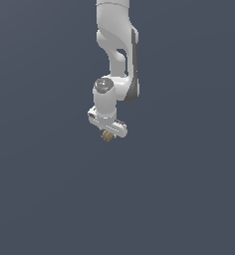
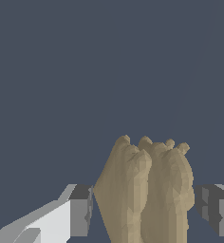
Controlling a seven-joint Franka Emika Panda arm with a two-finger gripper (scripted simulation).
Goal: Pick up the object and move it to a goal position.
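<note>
Closest to the wrist camera: the tan-brown, faceted, knobbly lump, the object, filling the lower middle of the wrist frame. On one side of it a dark pad on a white finger, on the other a second dark pad. Both pads sit against the lump's flanks with no clear gap, so the white 2-finger gripper reads as clamped on the object.

Exterior view, centre of the frame: the white jointed arm comes down from the top edge, wrist turned downward. The gripper sits just below centre, with the object a small tan speck poking out beneath it. All around is plain slate-grey ground; no shadow or contact line shows, so height above it cannot be told.

Progress, as a judgement: the grasp looks made. Lift cannot be confirmed. No goal marker is visible in either view, so the carry to the goal remains, and how far is unknown.
</note>
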